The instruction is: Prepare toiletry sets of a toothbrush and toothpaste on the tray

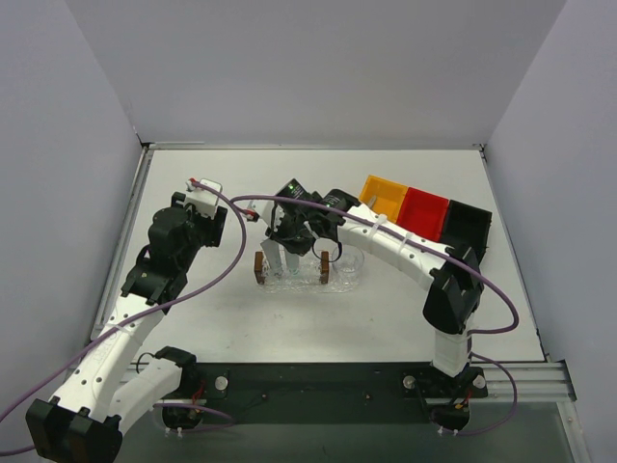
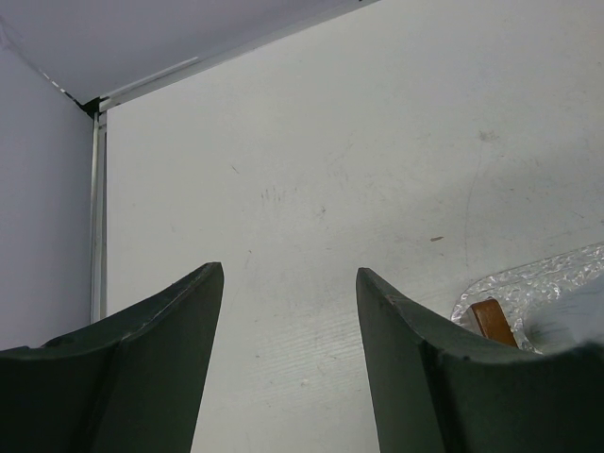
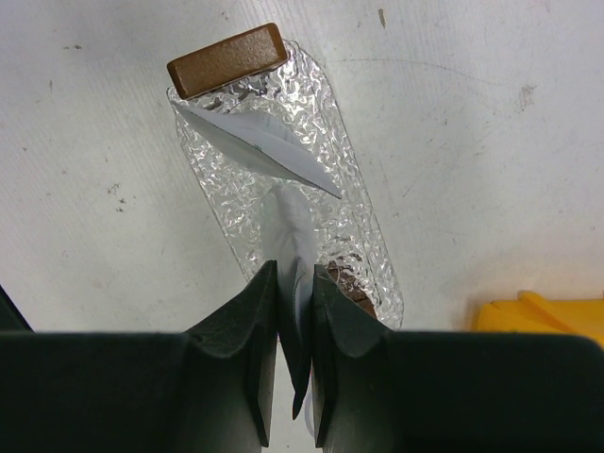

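Dark right gripper (image 3: 294,274) is pinched narrow on the toothbrush (image 3: 288,222), a pale strip poking out past the fingertips. The brush's long axis points down at the tray (image 3: 363,231), tip over mid-tray. Can't tell if it touches the tray surface.

The toothpaste (image 3: 255,142) stands upright on the tray just beyond the brush tip, angled across it, close to the far brown block (image 3: 226,61) at the tray's end. The near brown block (image 3: 354,289) sits at the tray's other end, beside the finger.

Judgement: this is the placing step. The brush goes straight down beside the paste, then release. The right arm is nearer.

Left gripper (image 2: 288,274) is spread wide with nothing in it, over bare table (image 2: 330,142) left of the tray.
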